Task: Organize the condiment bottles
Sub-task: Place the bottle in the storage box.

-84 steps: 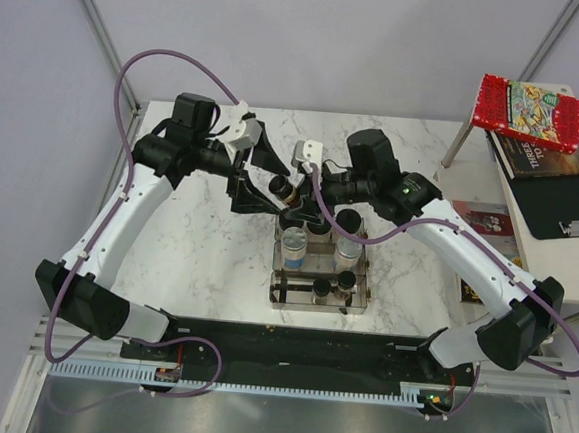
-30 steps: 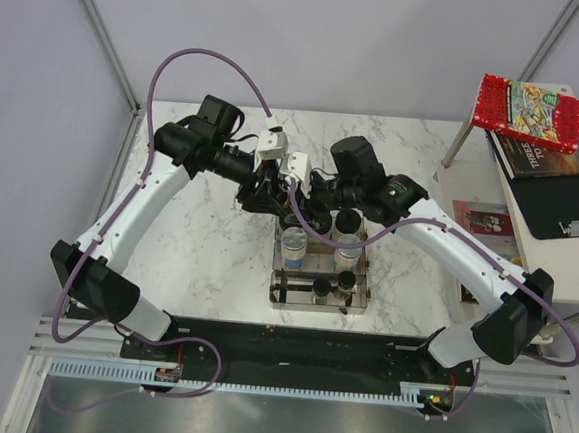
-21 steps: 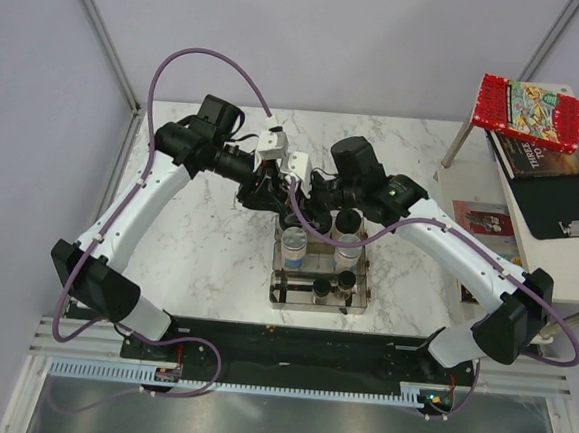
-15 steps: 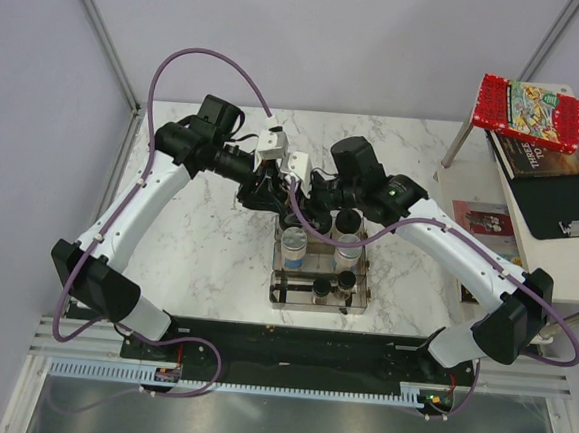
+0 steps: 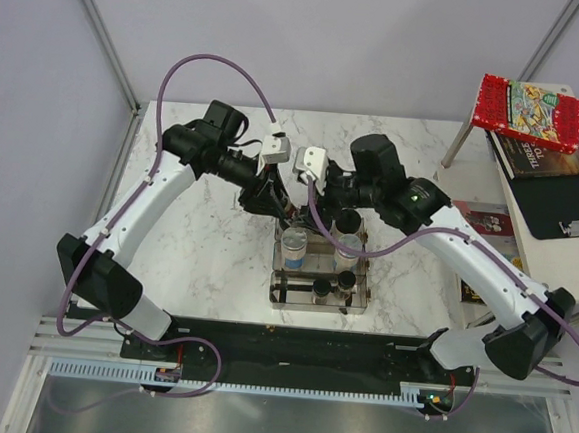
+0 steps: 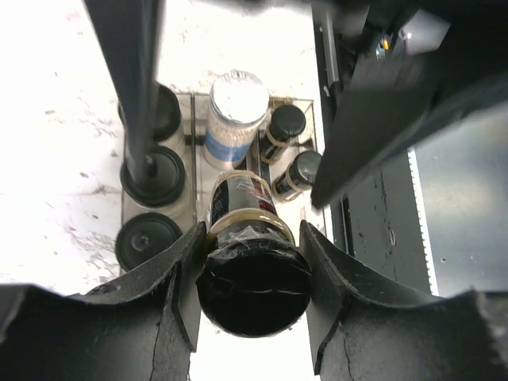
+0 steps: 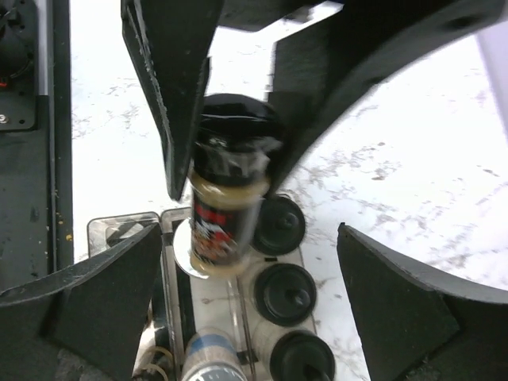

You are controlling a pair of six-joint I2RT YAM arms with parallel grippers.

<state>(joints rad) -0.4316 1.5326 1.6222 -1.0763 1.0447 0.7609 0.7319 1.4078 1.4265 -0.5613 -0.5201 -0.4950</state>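
Left hand (image 6: 252,274) clamping beige-filled jar (image 6: 252,290), bottles (image 6: 236,119) in rack (image 5: 293,299)

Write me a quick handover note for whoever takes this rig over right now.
Left gripper: shut on a black-lidded jar, held above the rack.
Right gripper: open, fingers either side of that jar, not gripping.
Done: in the rack sit three black lids in one row, two silver-capped bottles, two slim dark-capped bottles.
Left: lower the held jar into the rack; its free slot is between the two silver-capped bottles.
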